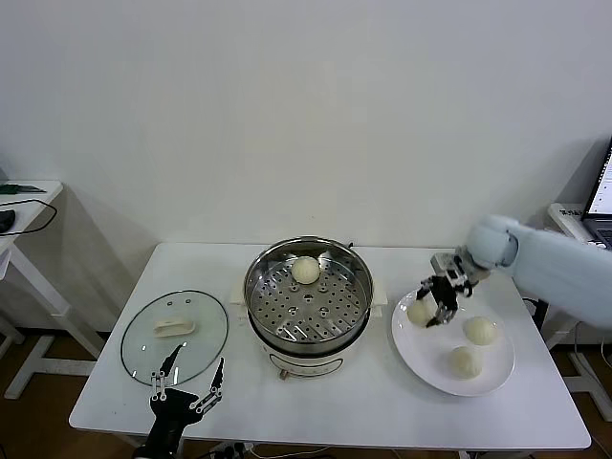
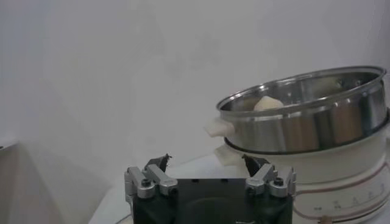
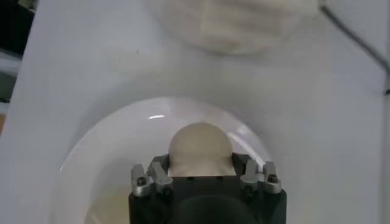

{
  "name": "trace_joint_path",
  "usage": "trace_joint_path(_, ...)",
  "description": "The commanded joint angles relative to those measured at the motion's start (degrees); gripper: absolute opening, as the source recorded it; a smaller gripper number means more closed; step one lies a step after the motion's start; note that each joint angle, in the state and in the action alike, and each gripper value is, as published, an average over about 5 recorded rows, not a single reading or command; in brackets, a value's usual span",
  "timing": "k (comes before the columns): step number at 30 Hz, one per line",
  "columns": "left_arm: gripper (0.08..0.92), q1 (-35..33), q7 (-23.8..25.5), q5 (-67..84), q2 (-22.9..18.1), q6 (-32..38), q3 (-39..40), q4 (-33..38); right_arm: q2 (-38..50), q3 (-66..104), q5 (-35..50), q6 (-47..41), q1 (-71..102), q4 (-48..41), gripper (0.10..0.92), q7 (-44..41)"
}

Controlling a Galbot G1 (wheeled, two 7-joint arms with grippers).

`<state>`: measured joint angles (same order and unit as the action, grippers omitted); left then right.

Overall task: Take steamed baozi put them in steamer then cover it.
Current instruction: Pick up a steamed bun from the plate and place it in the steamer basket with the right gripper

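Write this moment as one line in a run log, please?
right gripper: lifting baozi off plate | left gripper: open, idle near lid | steamer: one bun inside

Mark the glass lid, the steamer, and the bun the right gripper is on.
glass lid (image 1: 143,346), head view, bare glass near its left rim.
steamer (image 1: 256,287), head view, steel rim on its left side.
bun at the right gripper (image 3: 198,146), right wrist view, top of its dome.
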<state>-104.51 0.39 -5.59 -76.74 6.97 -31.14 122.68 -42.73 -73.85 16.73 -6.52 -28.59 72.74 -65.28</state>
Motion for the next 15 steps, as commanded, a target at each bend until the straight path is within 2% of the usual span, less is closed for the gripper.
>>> trace_joint_path(1, 0.823, 0.28, -0.39, 0.14, 0.03, 0.45, 0.84, -0.40, -10.21, -4.81, 7.32, -0.53, -17.94, 1.61, 0.663, -7.92)
trace_joint_path(7, 0.823, 0.40, -0.61, 0.30, 0.07, 0.72, 1.37, -0.20, -20.73, -7.56, 12.34, -2.43, -21.48, 1.57, 0.662, -6.86)
trace_joint_path(15, 0.823, 0.76, -0.89, 0.56, 0.35, 1.12, 1.24, -0.75, -31.46, -12.01, 19.66, -6.31, -18.46, -0.54, 0.654, -0.88)
